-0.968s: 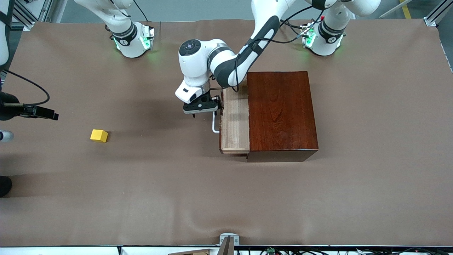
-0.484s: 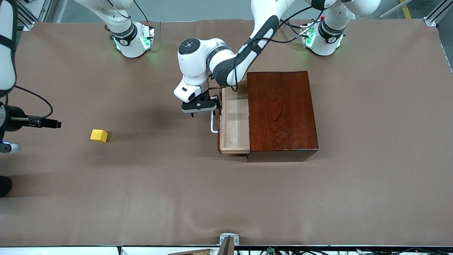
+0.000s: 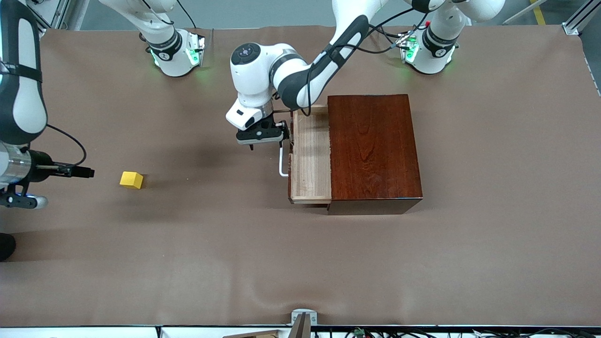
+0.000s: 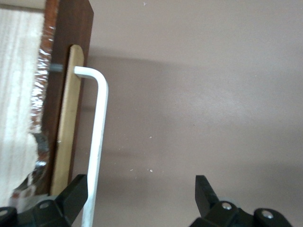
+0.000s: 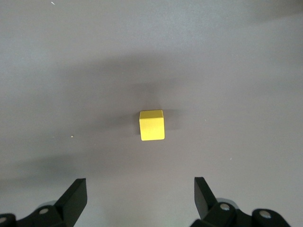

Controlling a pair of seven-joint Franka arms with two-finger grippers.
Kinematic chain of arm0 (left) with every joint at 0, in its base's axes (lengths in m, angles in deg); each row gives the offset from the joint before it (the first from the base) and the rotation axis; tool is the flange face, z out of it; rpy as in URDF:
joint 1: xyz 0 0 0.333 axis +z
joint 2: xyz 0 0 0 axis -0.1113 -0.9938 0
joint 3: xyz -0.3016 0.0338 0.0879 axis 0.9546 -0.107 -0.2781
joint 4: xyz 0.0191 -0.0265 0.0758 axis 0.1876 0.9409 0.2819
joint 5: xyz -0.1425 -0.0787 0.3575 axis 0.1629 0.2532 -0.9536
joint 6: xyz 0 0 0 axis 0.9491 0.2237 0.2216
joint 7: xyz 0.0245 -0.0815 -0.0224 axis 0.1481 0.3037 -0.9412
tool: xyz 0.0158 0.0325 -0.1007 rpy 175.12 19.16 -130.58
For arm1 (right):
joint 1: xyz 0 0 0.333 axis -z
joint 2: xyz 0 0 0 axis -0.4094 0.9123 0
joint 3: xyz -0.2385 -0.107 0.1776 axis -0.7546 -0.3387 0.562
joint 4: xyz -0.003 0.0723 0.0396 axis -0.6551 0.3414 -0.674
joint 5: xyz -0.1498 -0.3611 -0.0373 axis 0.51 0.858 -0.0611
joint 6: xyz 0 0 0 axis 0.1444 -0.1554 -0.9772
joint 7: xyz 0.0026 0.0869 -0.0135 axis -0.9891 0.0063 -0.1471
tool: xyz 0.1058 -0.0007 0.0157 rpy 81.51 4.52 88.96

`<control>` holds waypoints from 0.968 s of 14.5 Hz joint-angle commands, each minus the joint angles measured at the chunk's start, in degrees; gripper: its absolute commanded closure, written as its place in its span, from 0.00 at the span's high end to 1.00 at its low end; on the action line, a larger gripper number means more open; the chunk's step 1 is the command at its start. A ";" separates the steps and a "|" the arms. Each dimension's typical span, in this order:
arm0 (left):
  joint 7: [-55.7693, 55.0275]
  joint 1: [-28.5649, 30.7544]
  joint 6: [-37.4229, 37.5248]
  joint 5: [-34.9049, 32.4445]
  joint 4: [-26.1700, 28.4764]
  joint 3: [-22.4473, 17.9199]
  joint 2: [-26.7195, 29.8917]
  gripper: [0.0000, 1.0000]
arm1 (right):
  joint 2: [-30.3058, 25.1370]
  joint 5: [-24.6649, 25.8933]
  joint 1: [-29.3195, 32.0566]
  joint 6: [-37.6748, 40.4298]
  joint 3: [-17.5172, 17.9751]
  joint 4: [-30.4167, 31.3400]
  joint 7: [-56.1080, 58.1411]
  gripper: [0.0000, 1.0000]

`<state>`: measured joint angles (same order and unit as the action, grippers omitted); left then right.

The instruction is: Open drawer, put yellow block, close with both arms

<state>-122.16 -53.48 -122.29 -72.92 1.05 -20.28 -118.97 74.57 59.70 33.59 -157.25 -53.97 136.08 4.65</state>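
Note:
The dark mahogany box (image 3: 373,150) stands mid-table with its drawer (image 3: 311,157) pulled partly out, the pale tray showing bare. The white handle (image 3: 281,162) is on the drawer's dark front (image 4: 71,47). My left gripper (image 3: 261,138) is open over the table at the handle's end nearer the robots' bases. In the left wrist view the gripper (image 4: 141,189) has the handle bar (image 4: 97,142) just inside one finger (image 4: 71,191). The yellow block (image 3: 131,180) lies toward the right arm's end of the table. My right gripper (image 3: 19,188) is open above the table beside the block; in the right wrist view (image 5: 141,196) the block (image 5: 152,125) lies ahead of it.
The brown table cover (image 3: 235,253) is bare between the block and the drawer. A small metal clamp (image 3: 303,319) sits at the table edge nearest the front camera. The arms' green-lit bases (image 3: 178,54) stand along the edge farthest from it.
The drawer has slid a little farther out. My left gripper has shifted toward the robots' bases along the handle. My right arm has come in from the table's end toward the yellow block.

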 commanded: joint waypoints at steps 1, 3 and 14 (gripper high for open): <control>-0.25 0.19 5.26 0.24 0.16 -0.56 5.55 1.00 | -0.93 0.89 1.21 -2.97 0.72 3.61 -0.42 1.00; 1.14 1.50 9.83 -0.02 0.43 -0.82 10.47 1.00 | -0.84 0.89 1.38 -4.91 0.72 5.55 -0.42 1.00; 21.19 21.79 36.56 0.15 1.57 -0.74 28.15 1.00 | -0.93 0.80 1.91 -18.00 0.81 16.45 -0.42 1.00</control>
<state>-101.93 -34.27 -88.43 -72.85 0.59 -21.63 -94.04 74.58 59.71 34.47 -172.97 -54.22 150.06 4.65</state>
